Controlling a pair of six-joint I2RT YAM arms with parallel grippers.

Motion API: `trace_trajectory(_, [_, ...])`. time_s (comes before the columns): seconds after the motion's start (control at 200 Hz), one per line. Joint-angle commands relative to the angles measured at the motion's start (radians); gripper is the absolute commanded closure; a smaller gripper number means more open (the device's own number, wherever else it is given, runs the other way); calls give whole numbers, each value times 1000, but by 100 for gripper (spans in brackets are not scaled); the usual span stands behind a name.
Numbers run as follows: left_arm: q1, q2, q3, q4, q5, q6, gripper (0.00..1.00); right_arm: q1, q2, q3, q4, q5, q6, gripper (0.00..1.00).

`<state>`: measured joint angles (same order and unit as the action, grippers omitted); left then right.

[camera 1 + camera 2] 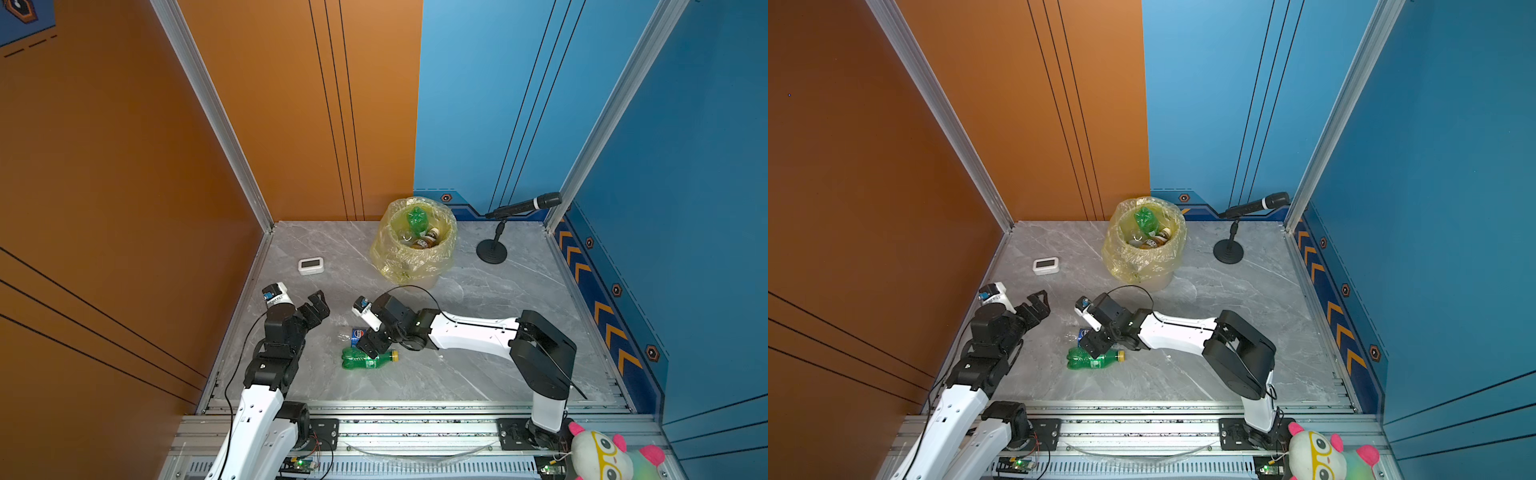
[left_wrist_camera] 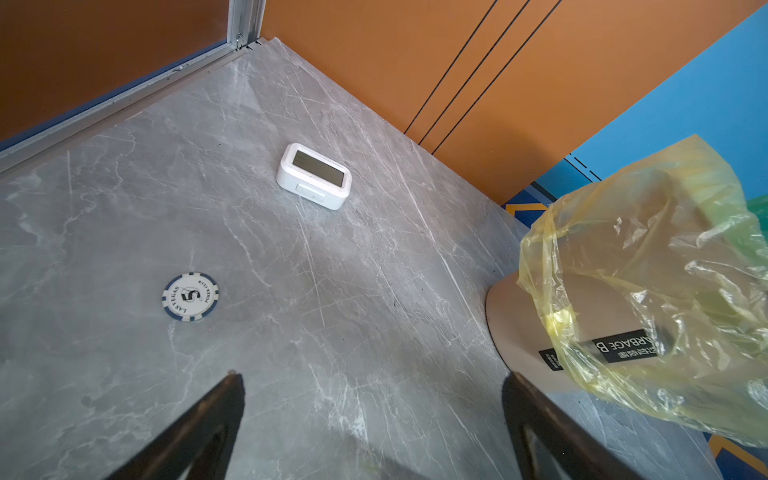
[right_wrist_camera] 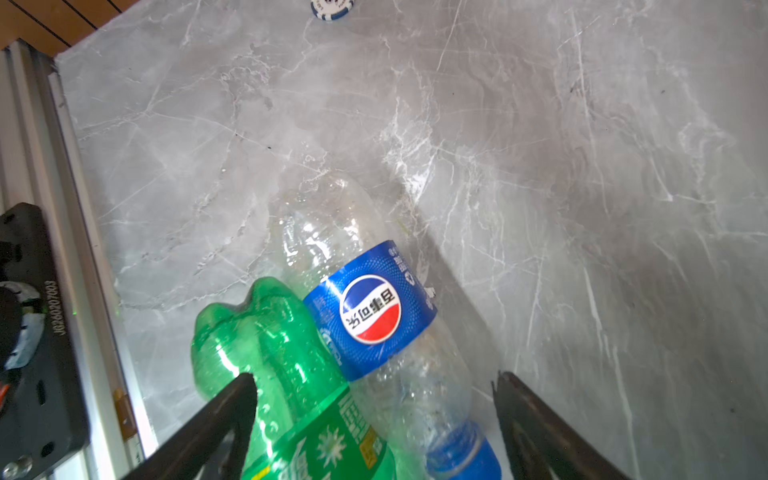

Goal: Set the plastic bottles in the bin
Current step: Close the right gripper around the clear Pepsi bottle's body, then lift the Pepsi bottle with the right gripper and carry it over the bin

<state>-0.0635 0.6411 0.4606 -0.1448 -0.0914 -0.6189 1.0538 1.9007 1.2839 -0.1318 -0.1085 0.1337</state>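
Two bottles lie on their sides on the desk (image 1: 457,365), touching each other: a green bottle (image 3: 282,365) and a clear Pepsi bottle (image 3: 370,316). Your right claw (image 3: 374,376) hangs directly over them with its jaws apart and nothing pinched. In the right wrist view both bottles run between the jaws, and that is what the grab turns on.

Their long axes point roughly away from the wrist, so the jaws would close across the bodies, which suits a grip. But one finger (image 3: 232,415) sits over the green body rather than beside it. I judge that a straight close could catch both bottles or squeeze the Pepsi bottle out sideways.

In both top views the yellow cap (image 1: 394,355) of the green bottle points right. Your left claw (image 1: 319,305) is open and empty, off to the left and farther from the pair, so the right arm is the nearer one. The bin (image 1: 390,257) stands beyond, toward the back wall.

In both top views the right claw covers most of the Pepsi bottle; only its blue label and the clear end left of it show. The right wrist view cuts off the yellow cap. Inside the bin you can make out a second green bottle (image 1: 417,220) and a brown bottle (image 1: 426,241); the rest is too unclear to count.
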Motion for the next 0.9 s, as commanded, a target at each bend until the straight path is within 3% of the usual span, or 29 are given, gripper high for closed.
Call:
trace_trajectory(0.0, [14, -15, -11, -25, 31, -4, 2, 3, 39, 46, -27, 48, -13, 10])
trace_trajectory(0.541, [48, -24, -22, -29, 65, -28, 2, -49, 207, 148, -2, 113, 36, 17])
trace_trajectory(0.896, [57, -26, -36, -27, 78, -39, 2, -69, 202, 161, 6, 137, 27, 40])
